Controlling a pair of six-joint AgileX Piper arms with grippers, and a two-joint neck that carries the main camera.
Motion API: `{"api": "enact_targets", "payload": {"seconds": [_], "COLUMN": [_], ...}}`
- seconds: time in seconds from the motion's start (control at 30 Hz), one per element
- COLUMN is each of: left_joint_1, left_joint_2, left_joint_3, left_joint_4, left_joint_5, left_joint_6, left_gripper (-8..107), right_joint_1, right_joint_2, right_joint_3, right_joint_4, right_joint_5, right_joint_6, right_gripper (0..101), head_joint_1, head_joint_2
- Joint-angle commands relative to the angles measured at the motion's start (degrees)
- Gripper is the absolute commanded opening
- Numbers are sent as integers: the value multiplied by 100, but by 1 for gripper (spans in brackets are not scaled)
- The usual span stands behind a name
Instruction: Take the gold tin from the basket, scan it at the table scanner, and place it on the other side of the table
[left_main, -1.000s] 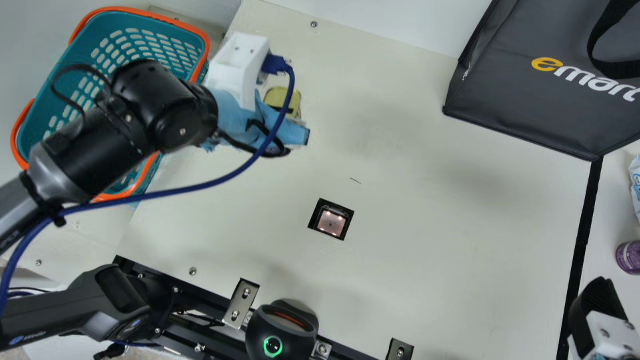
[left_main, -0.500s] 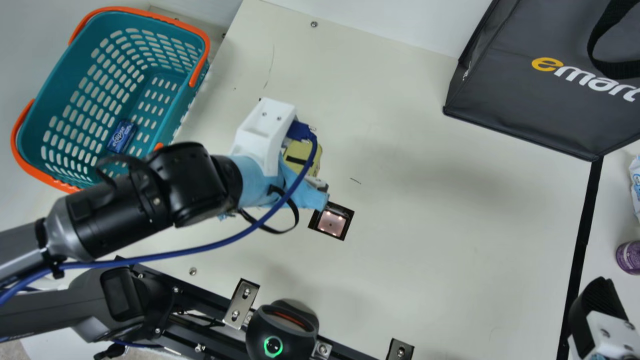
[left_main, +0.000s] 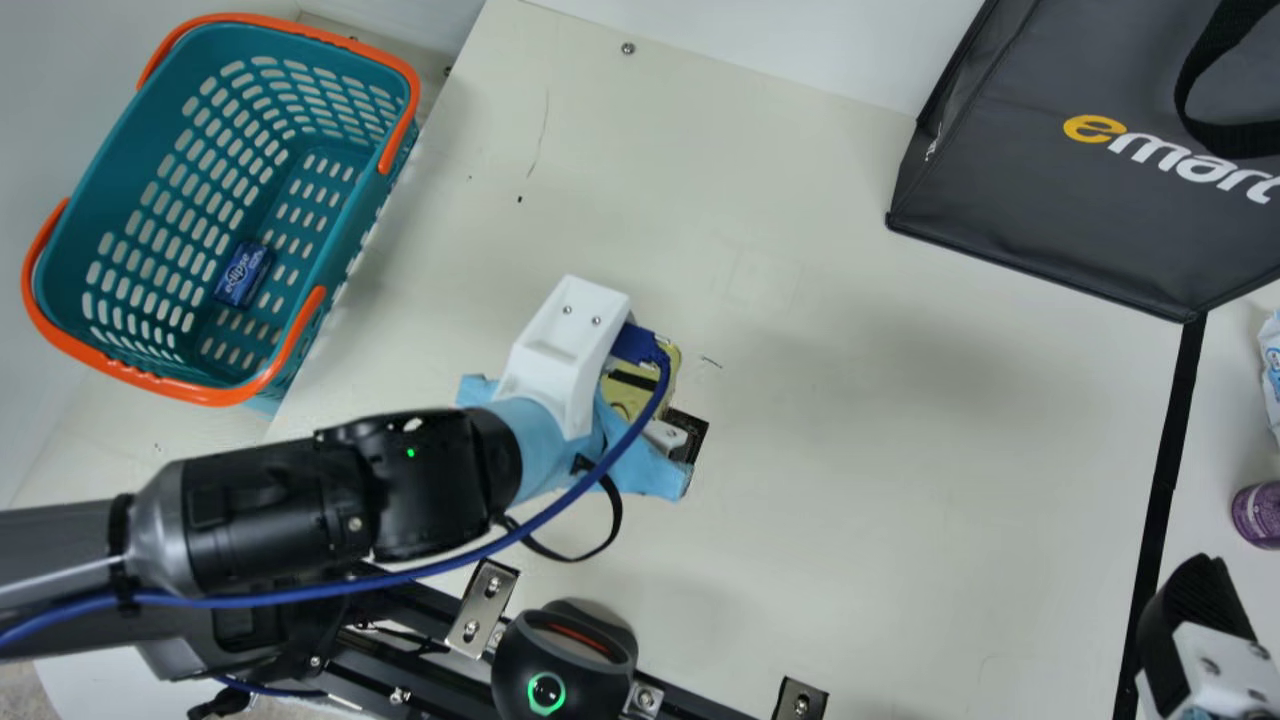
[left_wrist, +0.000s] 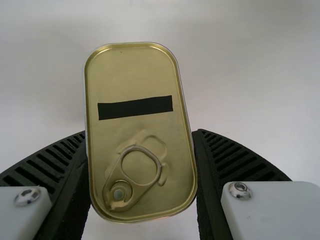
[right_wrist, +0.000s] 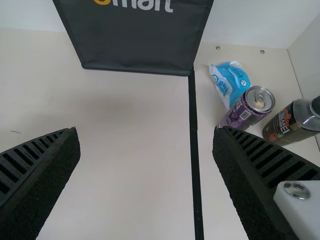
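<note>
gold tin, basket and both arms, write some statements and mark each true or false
1. The left fingers grip the gold tin. True.
2. A blue packet lies in the teal basket. True.
3. The right fingers are shut together. False: the right fingers stand apart.
4. The purple can is on the basket's side of the black strip. False: the purple can is on the other side.
5. The tin's lid has a pull ring. True.
</note>
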Motion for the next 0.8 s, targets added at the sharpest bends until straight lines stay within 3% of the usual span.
{"api": "enact_targets", "payload": {"seconds": [0.0,0.77], "left_joint_1": [-186,-1271], "left_joint_2": [26,97], "left_joint_3": [47,658], "left_joint_4": [200,1345], "left_joint_5": [-21,-193], "left_joint_6": [-263,-1685], "left_gripper": [-8,-8], "right_joint_1": [0,0], "right_joint_2": [0,0], "right_joint_3": [0,0], "right_joint_4": [0,0], "right_joint_5": [0,0], "right_joint_6": [0,0], "right_gripper": [95,95], "head_joint_1": [-166,-166], "head_joint_2": [14,14]}}
